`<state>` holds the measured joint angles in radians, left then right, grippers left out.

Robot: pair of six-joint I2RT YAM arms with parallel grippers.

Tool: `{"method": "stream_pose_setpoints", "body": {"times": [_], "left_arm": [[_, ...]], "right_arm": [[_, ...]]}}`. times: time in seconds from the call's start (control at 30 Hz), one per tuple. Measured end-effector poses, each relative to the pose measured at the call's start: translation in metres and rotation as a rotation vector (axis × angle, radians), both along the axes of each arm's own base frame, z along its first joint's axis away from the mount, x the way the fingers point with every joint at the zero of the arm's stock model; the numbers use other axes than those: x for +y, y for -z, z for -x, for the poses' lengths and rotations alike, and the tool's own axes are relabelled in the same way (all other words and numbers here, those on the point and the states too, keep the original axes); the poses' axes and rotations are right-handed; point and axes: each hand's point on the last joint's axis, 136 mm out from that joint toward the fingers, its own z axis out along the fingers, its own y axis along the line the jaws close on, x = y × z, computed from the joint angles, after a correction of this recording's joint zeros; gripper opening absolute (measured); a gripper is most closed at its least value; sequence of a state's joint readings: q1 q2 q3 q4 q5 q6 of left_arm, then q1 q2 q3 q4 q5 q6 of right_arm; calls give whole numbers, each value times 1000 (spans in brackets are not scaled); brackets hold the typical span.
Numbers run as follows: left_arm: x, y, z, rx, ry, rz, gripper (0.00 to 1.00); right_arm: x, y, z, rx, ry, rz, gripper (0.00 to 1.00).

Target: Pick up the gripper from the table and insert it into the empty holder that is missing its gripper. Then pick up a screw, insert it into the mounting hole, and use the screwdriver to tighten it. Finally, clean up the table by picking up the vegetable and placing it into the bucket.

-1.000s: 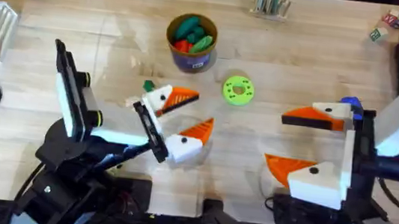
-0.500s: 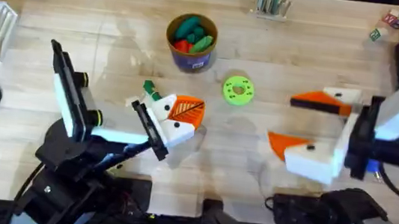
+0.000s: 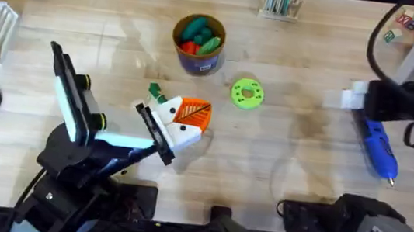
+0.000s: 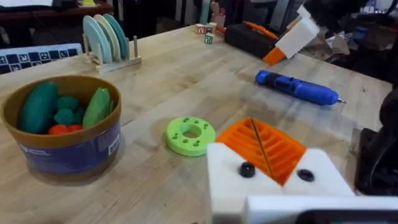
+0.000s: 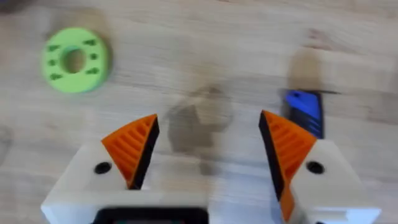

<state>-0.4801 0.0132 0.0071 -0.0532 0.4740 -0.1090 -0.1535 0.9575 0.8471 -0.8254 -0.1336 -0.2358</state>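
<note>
Spotting the vegetable (image 3: pixel 153 91) flat on the table, well below the left gripper (image 3: pixel 201 114), with its orange pads (image 4: pixel 273 149) pressed together on nothing. Best to part them, back off, then drop astride the leafy end and pinch gently before lifting toward the bucket (image 3: pixel 197 64), already part full of toys. No help needed from the right gripper (image 5: pixel 208 149), spread wide above the wood near the screwdriver (image 3: pixel 375 147).

left claw (image 3: pixel 189 122): pads together, well above table
bucket (image 3: pixel 198 45): toys inside
screwdriver (image 3: pixel 376 148): on surface (image 3: pixel 280 163), right
</note>
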Motion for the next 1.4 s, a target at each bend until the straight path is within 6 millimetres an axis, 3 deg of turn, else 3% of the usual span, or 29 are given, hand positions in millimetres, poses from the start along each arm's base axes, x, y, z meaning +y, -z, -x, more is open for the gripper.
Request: {"method": "stream_pose_setpoints", "body": {"times": [0.17, 0.4, 0.77, 1.27, 1.33, 1.4], "left_arm": [[0, 0, 0, 0, 0, 0, 5], [0, 0, 0, 0, 0, 0, 5], [0, 0, 0, 0, 0, 0, 5], [0, 0, 0, 0, 0, 0, 5], [0, 0, 0, 0, 0, 0, 5], [0, 0, 0, 0, 0, 0, 5]], "right_arm": [[-57, 12, 1, 52, 142, 121, 970], [-96, 42, 2, 171, 112, 206, 981], [-104, 89, 8, 343, 10, 178, 990], [-131, 113, 3, 366, 39, 175, 978], [-133, 115, 0, 357, 45, 177, 936], [-134, 115, -2, 350, 43, 179, 768]]}}
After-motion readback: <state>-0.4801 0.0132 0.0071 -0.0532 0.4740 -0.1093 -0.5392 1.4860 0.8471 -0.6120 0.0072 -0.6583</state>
